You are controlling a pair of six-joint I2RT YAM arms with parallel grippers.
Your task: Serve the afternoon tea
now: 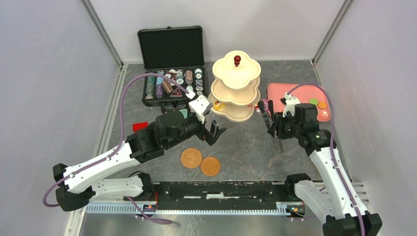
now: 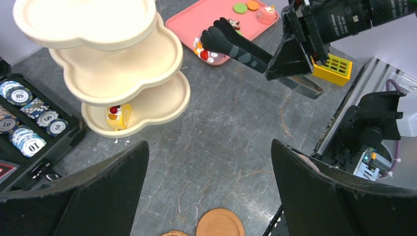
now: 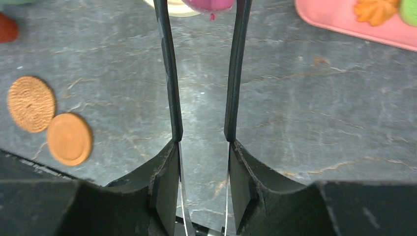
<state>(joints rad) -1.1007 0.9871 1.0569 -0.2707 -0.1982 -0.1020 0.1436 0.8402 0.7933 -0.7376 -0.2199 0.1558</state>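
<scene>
We see the left arm stretched low from the near left corner toward the middle of the grey table (image 1: 246, 142). Its left gripper (image 1: 215, 132) hovers above the surface, jaws spread wide with nothing between them. The right arm rises from the near right corner and folds forward. The right gripper (image 1: 264, 110) holds long black tongs narrowed onto a pink pastry (image 3: 206, 4).

The cream three-tier stand (image 1: 236, 83) rises just beyond both grippers, and its bottom tier is right at the tongs' tips. Two brown saucers (image 1: 191, 158) lie side by side just behind the left gripper, toward the bases. A pink tray (image 1: 295, 96) with more pastries sits to the right of the right gripper. An open poker-chip case (image 1: 169, 73) stands beyond the left gripper, to its left.

The left wrist view and the top view show a yellow roll cake (image 2: 119, 115) on the bottom tier. The right wrist view and the top view show the pinched pastry, though the tongs' tips run off the wrist view's top edge
</scene>
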